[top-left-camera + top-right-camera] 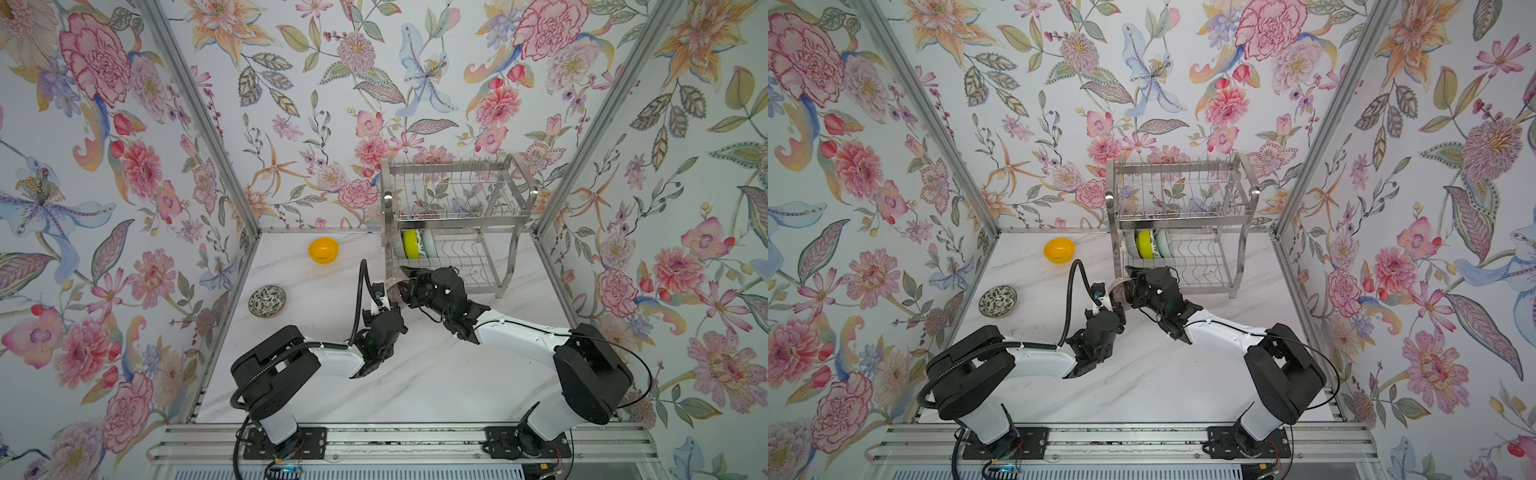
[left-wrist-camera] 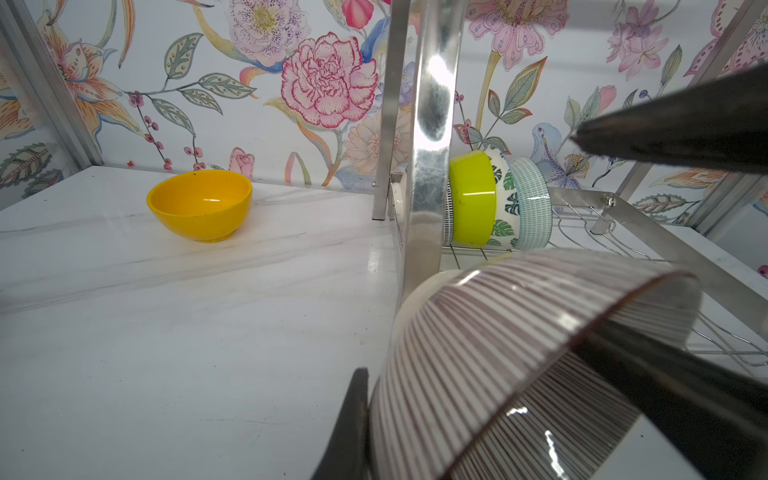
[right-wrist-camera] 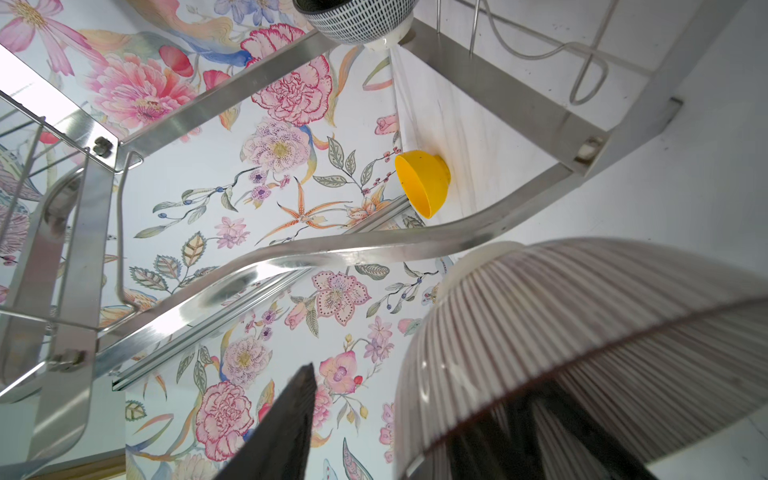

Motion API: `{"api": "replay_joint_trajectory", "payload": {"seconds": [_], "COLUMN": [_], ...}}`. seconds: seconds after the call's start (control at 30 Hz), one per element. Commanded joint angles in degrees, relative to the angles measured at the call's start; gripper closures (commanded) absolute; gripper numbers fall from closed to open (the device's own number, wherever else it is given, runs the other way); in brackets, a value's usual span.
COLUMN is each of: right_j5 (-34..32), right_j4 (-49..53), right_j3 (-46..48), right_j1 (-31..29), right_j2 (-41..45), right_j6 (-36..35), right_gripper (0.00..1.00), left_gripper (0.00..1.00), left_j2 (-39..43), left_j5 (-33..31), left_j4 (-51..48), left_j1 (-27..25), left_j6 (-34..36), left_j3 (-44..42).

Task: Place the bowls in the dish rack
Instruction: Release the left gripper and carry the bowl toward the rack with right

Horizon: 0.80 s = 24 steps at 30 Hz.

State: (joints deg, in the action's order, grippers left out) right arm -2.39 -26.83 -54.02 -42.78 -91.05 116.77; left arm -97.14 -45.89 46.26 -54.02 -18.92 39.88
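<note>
I see the dish rack [image 1: 388, 208] just beyond both pincers, its leg [image 2: 428, 166] hiding part of the bowls [image 2: 473, 203] stood on edge inside. The ribbed bowl [image 2: 519, 332] sits between the pincers. The left pincer [image 2: 469, 365] is clamped on its wall. The right pincer [image 3: 424, 378] is parted astride the rim, one finger [image 3: 519, 440] inside the bowl.

Your rack [image 1: 387, 199] holds lime bowl [image 1: 410, 244] and others on edge; ribbed bowl [image 2: 498, 332] tilted midair; orange bowl [image 1: 323, 250], speckled bowl [image 1: 267, 301] upright, left.
</note>
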Motion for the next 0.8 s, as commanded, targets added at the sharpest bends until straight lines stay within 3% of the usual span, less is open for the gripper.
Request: {"api": "replay_joint_trajectory", "payload": {"seconds": [0.0,0.37,0.47,0.77], "right_j5": [0.0,-0.8,-1.2,0.2], "right_j4": [-0.3,-1.3,-1.3,-9.6], "right_j3": [-1.1,0.7,1.2,4.2], "right_j1": [-0.4,-0.5,-0.5,1.4], "right_j2": [-1.2,-1.7,-1.2,-0.4], "right_j6": [0.2,-1.4,-2.5,-8.4], "right_gripper": [0.56,0.9,0.94,1.0], "left_gripper": [1.0,1.0,0.99,0.68], "left_j2": [-0.2,0.2,0.8,2.5], "left_j5": [-2.2,-2.7,-2.5,-0.5], "left_j4": [4.5,5.6,4.8,2.6], "left_j1": [-0.7,-0.9,-0.9,-0.8], "left_j6": [1.1,2.2,2.1,-1.0], "left_j3": [0.1,-0.2,-0.2,-1.1]}}
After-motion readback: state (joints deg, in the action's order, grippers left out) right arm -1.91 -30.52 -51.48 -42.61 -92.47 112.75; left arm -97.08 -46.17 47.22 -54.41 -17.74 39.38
